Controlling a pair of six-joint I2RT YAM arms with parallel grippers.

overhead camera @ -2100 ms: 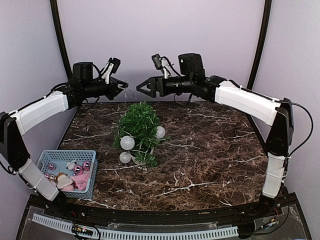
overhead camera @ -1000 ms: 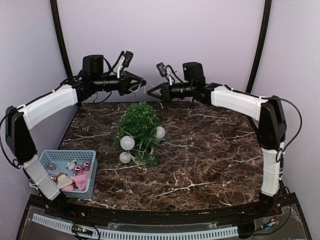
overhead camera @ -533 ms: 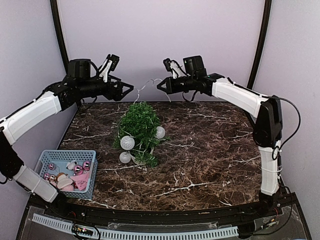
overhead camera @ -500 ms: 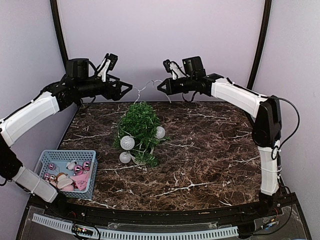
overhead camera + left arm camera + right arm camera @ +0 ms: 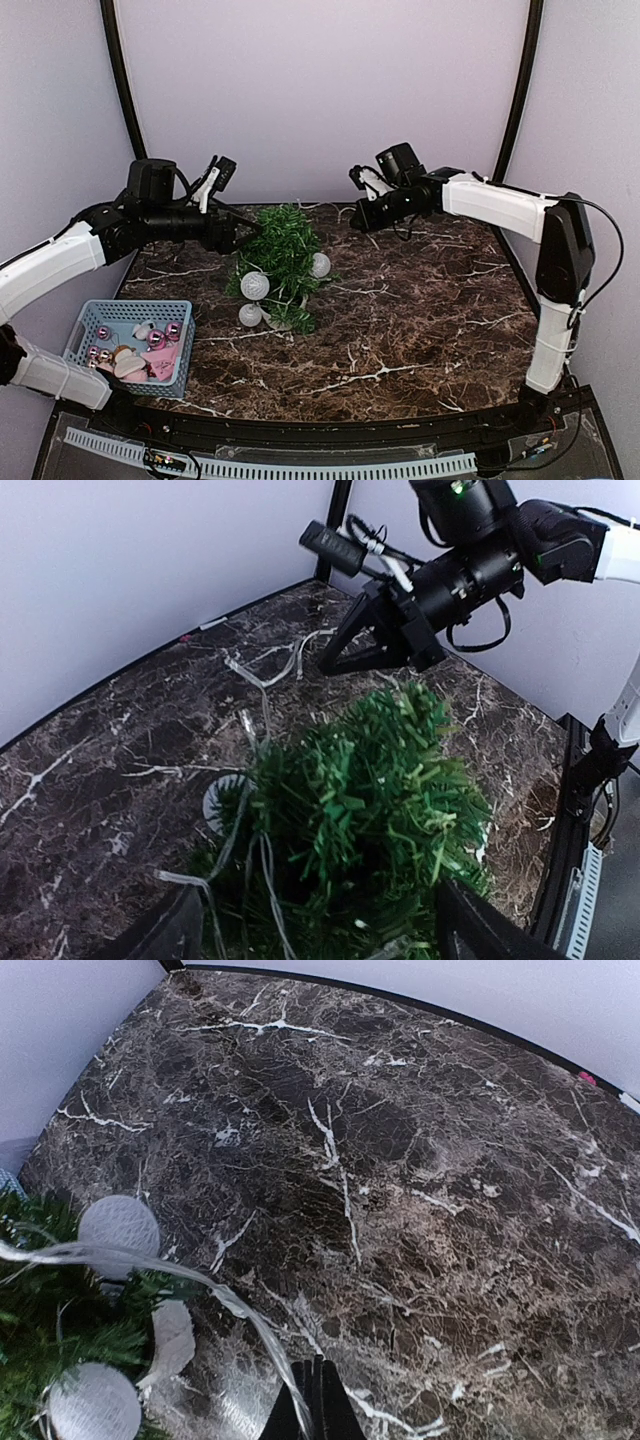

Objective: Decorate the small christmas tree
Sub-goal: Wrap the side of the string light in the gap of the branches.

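While both arms are coming down beside the small christmas tree (image 5: 280, 250) | left pincer (image 5: 246, 232) is gaping wide, off the clear strand (image 5: 190, 1273) | right pincer (image 5: 357, 216) is staying clamped on it | tree is standing left-centre on surface (image 5: 430, 310)

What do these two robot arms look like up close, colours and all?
The left arm and right arm both have smooth white shells on their long sections and black joints. Thin black cables loop along them. The left gripper and right gripper are black, each with two tapering, wedge-shaped fingers.
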